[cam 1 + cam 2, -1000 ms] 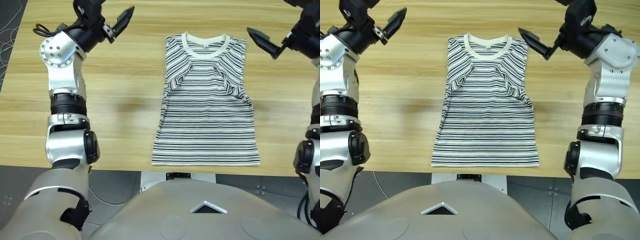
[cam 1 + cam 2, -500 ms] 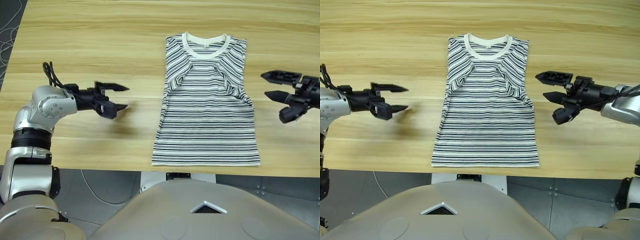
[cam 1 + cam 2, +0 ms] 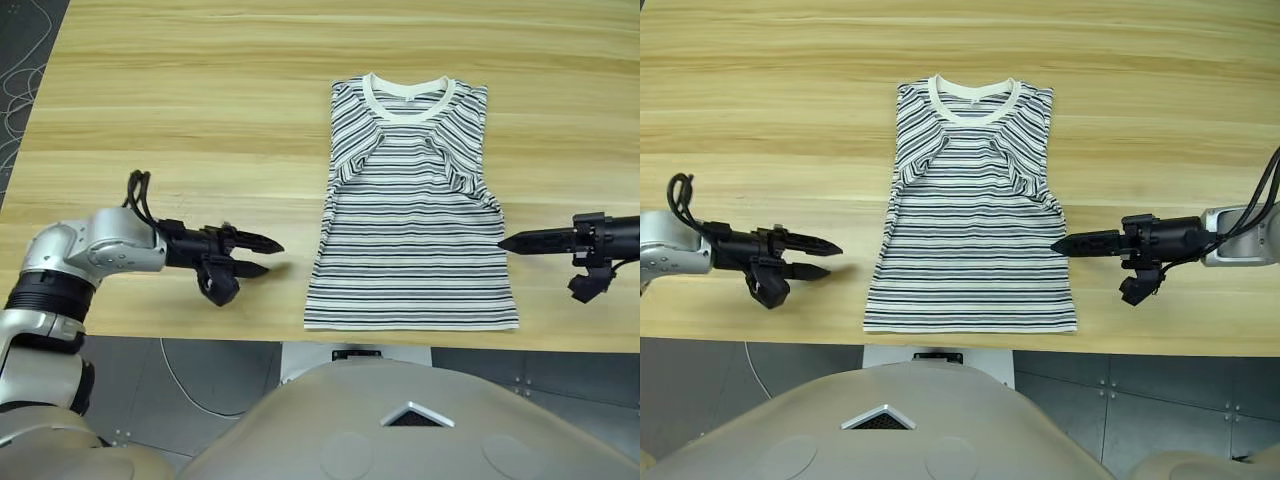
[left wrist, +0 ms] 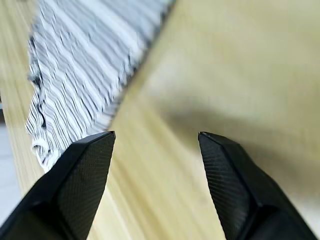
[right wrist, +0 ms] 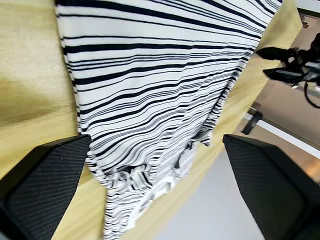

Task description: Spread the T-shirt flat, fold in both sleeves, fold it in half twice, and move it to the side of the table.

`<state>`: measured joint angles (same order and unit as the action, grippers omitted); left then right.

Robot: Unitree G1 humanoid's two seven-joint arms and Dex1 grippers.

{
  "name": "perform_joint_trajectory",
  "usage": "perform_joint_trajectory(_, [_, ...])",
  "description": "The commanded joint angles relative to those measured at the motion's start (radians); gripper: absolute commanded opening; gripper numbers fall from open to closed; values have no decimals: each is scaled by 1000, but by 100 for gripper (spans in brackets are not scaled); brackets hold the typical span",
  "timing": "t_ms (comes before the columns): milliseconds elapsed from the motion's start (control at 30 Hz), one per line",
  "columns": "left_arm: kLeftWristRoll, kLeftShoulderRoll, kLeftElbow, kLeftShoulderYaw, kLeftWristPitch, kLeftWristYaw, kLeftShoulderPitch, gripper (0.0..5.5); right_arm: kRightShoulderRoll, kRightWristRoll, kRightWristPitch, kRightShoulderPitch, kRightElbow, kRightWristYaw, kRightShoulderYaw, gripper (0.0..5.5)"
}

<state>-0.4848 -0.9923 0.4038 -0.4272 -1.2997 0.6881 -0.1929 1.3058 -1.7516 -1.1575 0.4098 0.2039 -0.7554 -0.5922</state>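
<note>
Start with the left gripper (image 3: 275, 257), fingers spread apart and empty, held low over the wood near the left edge of the T-shirt (image 3: 415, 215) but not touching it; slide a finger under the hem (image 3: 410, 320) corner rather than pinching from above, likely the surest way to catch both layers. Find the shirt flat mid-table near the front edge, collar (image 3: 408, 92) away from the robot, sleeves (image 3: 357, 158) already tucked over the chest, so probably time for the first half fold. Lift both hem corners together and level, carry them toward the collar, and lay them down square to avoid a skewed crease. Match that with the right gripper (image 3: 503, 243), also spread apart and empty, tip right at the shirt's right edge above the hem, contact unclear. Beyond that, note the pale wood-grain table (image 3: 200, 120), grey floor (image 3: 240, 370) along its front, and a thin white cable (image 3: 15, 75) on dark flooring off the far left corner.
</note>
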Motion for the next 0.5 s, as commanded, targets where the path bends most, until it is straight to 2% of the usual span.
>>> perform_joint_trajectory(33, [54, -83, -78, -15, 81, 47, 60, 314, 12, 26, -25, 36, -32, 59, -51, 487])
perform_joint_trajectory(167, [142, -135, -181, -13, 153, 84, 99, 314, 23, 45, -61, 29, -50, 103, -108, 487])
perform_joint_trajectory(367, [166, -89, -193, -45, 179, 118, 76, 314, 16, 155, -134, 8, -17, 198, -120, 487])
perform_joint_trajectory(500, [211, -96, -243, -52, 203, 129, 108, 314, 39, 188, -165, -5, 10, 225, -121, 487])
